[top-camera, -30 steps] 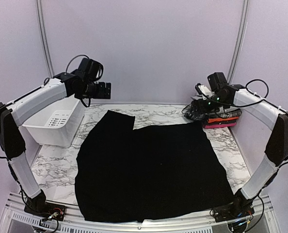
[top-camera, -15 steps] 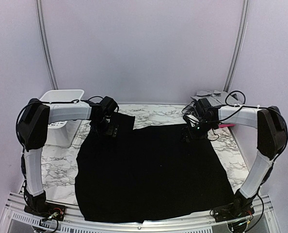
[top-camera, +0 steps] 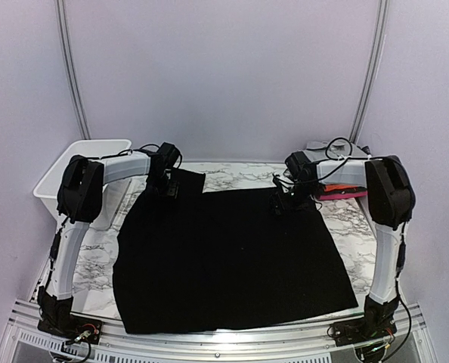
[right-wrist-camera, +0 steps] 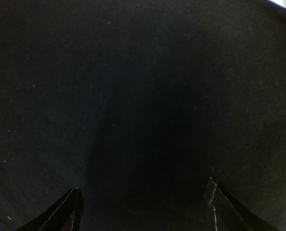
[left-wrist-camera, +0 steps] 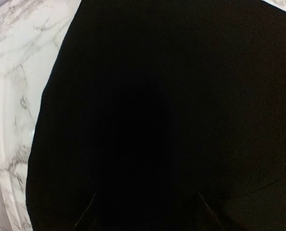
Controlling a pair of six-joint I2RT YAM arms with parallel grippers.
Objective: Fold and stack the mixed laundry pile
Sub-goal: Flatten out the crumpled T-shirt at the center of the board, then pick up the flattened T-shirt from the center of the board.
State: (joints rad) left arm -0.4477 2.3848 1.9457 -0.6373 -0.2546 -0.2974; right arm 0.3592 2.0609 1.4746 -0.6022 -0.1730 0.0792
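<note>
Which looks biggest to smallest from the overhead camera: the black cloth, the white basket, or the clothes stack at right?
1. black cloth, by far the largest.
2. white basket, partly behind the left arm.
3. clothes stack, smallest showing, but mostly hidden by the right arm, so its full size is unsure.

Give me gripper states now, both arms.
Left gripper: open, low over the black cloth, holding nothing.
Right gripper: open, low over the same cloth, holding nothing.

Large black cloth, spread flat — nearly smooth, folded stack, red-pink edge, far right
</note>
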